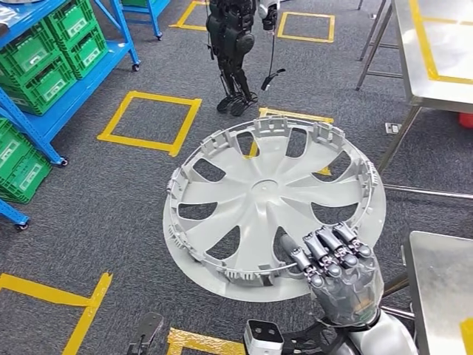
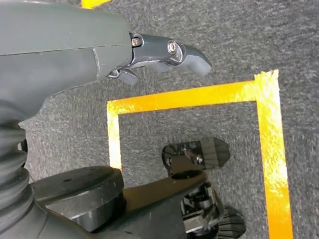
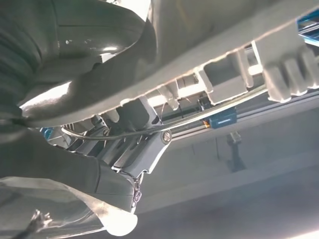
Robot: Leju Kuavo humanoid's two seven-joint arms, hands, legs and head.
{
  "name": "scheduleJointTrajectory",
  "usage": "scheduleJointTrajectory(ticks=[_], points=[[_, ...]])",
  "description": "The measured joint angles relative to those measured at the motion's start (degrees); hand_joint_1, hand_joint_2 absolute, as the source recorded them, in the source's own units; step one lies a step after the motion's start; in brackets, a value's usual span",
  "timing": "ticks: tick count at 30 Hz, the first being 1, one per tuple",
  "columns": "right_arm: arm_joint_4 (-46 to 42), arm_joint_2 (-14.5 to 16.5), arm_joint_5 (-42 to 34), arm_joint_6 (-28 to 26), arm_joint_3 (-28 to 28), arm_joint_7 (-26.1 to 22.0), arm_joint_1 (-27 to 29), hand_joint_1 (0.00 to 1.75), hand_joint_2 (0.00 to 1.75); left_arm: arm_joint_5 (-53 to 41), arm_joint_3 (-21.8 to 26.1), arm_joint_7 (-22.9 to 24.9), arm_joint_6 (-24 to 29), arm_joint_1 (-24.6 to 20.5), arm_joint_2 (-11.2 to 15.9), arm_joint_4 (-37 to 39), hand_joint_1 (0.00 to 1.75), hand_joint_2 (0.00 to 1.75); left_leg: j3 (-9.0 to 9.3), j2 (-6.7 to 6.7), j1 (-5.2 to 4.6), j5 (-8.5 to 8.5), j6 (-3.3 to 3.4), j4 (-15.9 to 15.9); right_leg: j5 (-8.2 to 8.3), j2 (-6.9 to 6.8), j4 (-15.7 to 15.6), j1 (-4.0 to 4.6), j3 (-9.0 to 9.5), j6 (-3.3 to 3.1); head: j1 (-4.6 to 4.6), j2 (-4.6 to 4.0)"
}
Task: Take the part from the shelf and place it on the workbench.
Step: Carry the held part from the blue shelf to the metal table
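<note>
Our right hand [image 1: 340,275] grips the near rim of the silver wheel cover [image 1: 262,196], fingers [image 1: 329,248] curled over its edge, holding it flat in the air above the grey carpet [image 1: 111,214]. Our left hand [image 2: 112,50] hangs over yellow floor tape [image 2: 195,94], holding nothing, fingers loosely extended. A steel workbench [image 1: 440,285] stands just right; blue shelving [image 1: 72,81] with green crates [image 1: 61,52] stands left, another robot [image 1: 231,44] ahead.

I count one grey wheel cover [image 1: 267,200], one other robot [image 1: 233,44] standing beyond it, two steel tabletops [image 1: 440,52], two blue shelves [image 1: 83,81] with about six green crates [image 1: 33,52], and several yellow floor squares [image 1: 151,122].
</note>
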Motion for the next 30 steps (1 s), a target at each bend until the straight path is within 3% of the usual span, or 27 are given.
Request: scheduleJointTrajectory(ticks=[1, 2, 4, 5, 6, 8, 11, 12, 13, 14, 16, 17, 18, 21, 22, 30], points=[[0.01, 0.01, 0.0, 0.0, 0.01, -0.03, -0.03, 1.75, 1.75, -0.02, -0.03, 0.0, 0.02, -0.03, 0.12, -0.02, 0.0, 1.75, -0.26, -0.03, 0.24, -0.56, -0.76, 0.85, 0.92, 0.03, -3.01, -0.15, 1.77, 0.49, 0.19, 0.0], [-0.05, 0.04, 0.0, -0.01, 0.02, -0.08, -0.04, 1.75, 1.75, -0.05, -0.05, 0.0, 0.04, -0.07, 0.14, -0.04, 0.0, 1.75, -0.56, -0.07, 0.36, -1.04, -1.47, 1.69, 1.28, 0.15, -5.05, -0.23, 2.96, 0.28, 0.36, 0.0], [-0.17, 0.14, 0.0, -0.01, -0.03, -0.11, 0.07, 1.75, 1.75, -0.11, -0.08, 0.01, 0.12, -0.11, 0.19, -0.08, 0.0, 1.75, -1.02, -0.13, 0.22, -1.47, -2.39, 2.56, 0.57, 0.53, -5.5, 0.03, 3.37, -1.2, 0.31, 0.0], [-0.24, 0.2, 0.0, -0.01, -0.11, -0.11, 0.15, 1.75, 1.75, -0.13, -0.1, 0.01, 0.14, -0.09, 0.09, -0.09, 0.0, 1.75, -1.05, -0.13, 0.29, -1.44, -2.61, 2.61, 0.5, 0.65, -5.17, 0.09, 3.06, -2.2, 0.1, 0.0], [-0.24, 0.26, 0.0, -0.01, -0.2, -0.11, 0.22, 1.75, 1.75, -0.14, -0.11, 0.02, 0.15, -0.07, 0.08, -0.09, 0.0, 1.75, -1.08, -0.13, 0.4, -1.62, -2.75, 2.69, 0.45, 0.67, -4.99, 0.17, 2.89, -2.78, -0.18, 0.0], [-0.27, 0.42, 0.0, -0.01, -0.33, -0.15, 0.26, 1.75, 1.75, -0.16, -0.13, 0.02, 0.17, -0.08, 0.06, -0.09, 0.0, 1.75, -2.28, -0.12, 0.4, -3.61, -2.67, 5.38, 0.49, 0.69, -4.87, 0.37, 2.76, -3.58, -0.45, 0.0], [-0.31, 0.56, 0.0, -0.01, -0.43, -0.19, 0.31, 1.75, 1.75, -0.3, -0.13, 0.02, 0.19, -0.04, 0.05, -0.09, 0.0, 1.75, -7.45, -0.13, -0.34, -8.97, -1.89, 16.69, 0.51, 0.62, -4.89, 1.05, 2.69, -4.32, -0.77, 0.0], [-0.31, 0.56, 0.0, -0.01, -0.46, -0.2, 0.36, 1.75, 1.75, -0.33, -0.13, 0.02, 0.19, 0.03, 0.05, -0.09, 0.0, 1.75, -8.82, -0.14, -0.65, -9.68, -1.5, 19.52, 0.47, 0.64, -4.89, 1.37, 2.7, -4.51, -0.8, 0.0], [-0.31, 0.56, 0.0, -0.01, -0.48, -0.21, 0.41, 1.75, 1.75, -0.33, -0.13, 0.02, 0.19, 0.08, 0.05, -0.09, 0.0, 1.75, -9.29, -0.16, -1.0, -9.2, -0.96, 20.27, 0.44, 0.71, -4.89, 1.71, 2.74, -4.67, -0.81, 0.0], [-0.31, 0.57, 0.0, -0.01, -0.49, -0.22, 0.44, 1.75, 1.75, -0.33, -0.13, 0.02, 0.19, 0.1, 0.05, -0.09, 0.0, 1.75, -8.76, -0.2, -1.41, -7.65, -0.26, 18.78, 0.42, 0.81, -4.89, 2.02, 2.83, -4.77, -0.8, 0.0], [-0.32, 0.58, 0.0, -0.01, -0.51, -0.22, 0.45, 1.75, 1.75, -0.34, -0.13, 0.03, 0.21, 0.06, 0.1, -0.09, 0.0, 1.75, -5.83, -0.39, -2.35, -3.54, 1.48, 11.87, 0.36, 0.98, -4.91, 2.49, 3.06, -4.88, -0.76, 0.0], [-0.32, 0.6, 0.0, -0.01, -0.52, -0.22, 0.43, 1.75, 1.75, -0.37, -0.13, 0.03, 0.24, 0.02, 0.12, -0.09, 0.0, 1.75, -4.48, -0.47, -2.71, -2.25, 2.1, 8.67, 0.34, 1.04, -4.89, 2.64, 3.07, -4.9, -0.73, 0.0], [-0.33, 0.6, 0.0, -0.01, -0.52, -0.22, 0.42, 1.75, 1.75, -0.41, -0.14, 0.05, 0.27, -0.03, 0.13, -0.09, 0.0, 1.75, -3.62, -0.52, -2.93, -1.73, 2.27, 6.47, 0.3, 1.03, -4.83, 2.75, 2.96, -4.9, -0.74, 0.0], [-0.33, 0.61, 0.0, -0.01, -0.53, -0.26, 0.45, 1.75, 1.75, -0.48, -0.15, 0.25, 0.39, -0.01, 0.0, -0.09, 0.0, 1.75, -3.28, -0.64, -3.01, -1.76, 0.51, 4.64, 0.33, 0.9, -4.8, 2.78, 2.53, -5.26, -0.82, 0.0], [-0.33, 0.61, 0.0, -0.01, -0.52, -0.27, 0.47, 1.75, 1.75, -0.48, -0.16, 0.32, 0.43, 0.03, -0.02, -0.09, 0.0, 1.75, -3.33, -0.69, -3.03, -1.72, 0.2, 4.62, 0.4, 0.86, -4.92, 2.73, 2.55, -5.34, -0.8, 0.0], [-0.33, 0.61, 0.0, -0.01, -0.51, -0.26, 0.35, 1.75, 1.75, -0.48, -0.17, 0.37, 0.52, -0.01, -0.1, -0.09, 0.0, 1.75, -3.47, -0.69, -3.12, -1.52, 1.01, 4.68, 1.04, 0.89, -5.8, 2.65, 2.86, -4.48, -0.78, 0.0]])
